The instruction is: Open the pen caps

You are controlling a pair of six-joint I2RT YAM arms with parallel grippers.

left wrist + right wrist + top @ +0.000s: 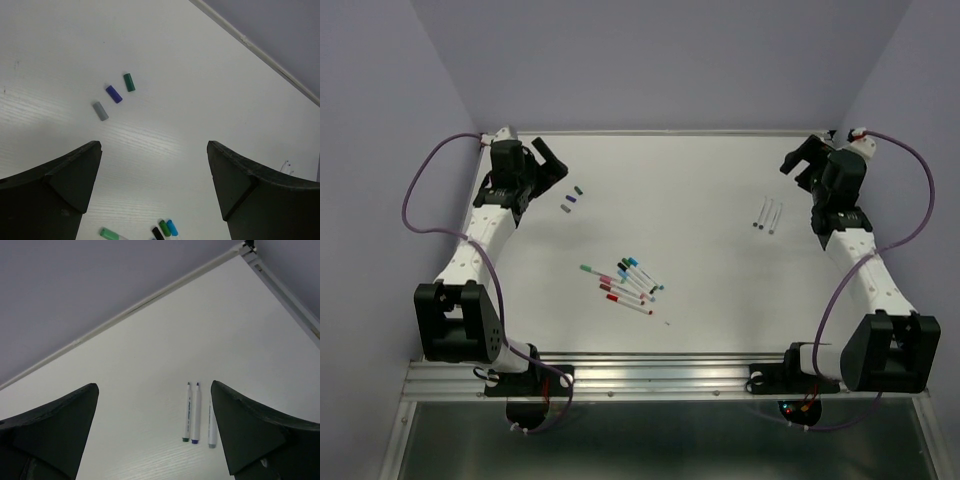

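Left tool [154, 146] and right tool [154, 386] both stand spread, empty. Removed caps [571, 198] lie upper left, opened pens [768, 215] right, apparently sorted apart from capped pens [625, 283] at centre.

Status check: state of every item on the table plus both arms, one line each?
Left gripper: jaws open, empty.
Right gripper: jaws open, empty.
Three loose caps: off their pens, lying flat.
Three pens on the right: uncapped, side by side.
Centre pile of pens: caps on.
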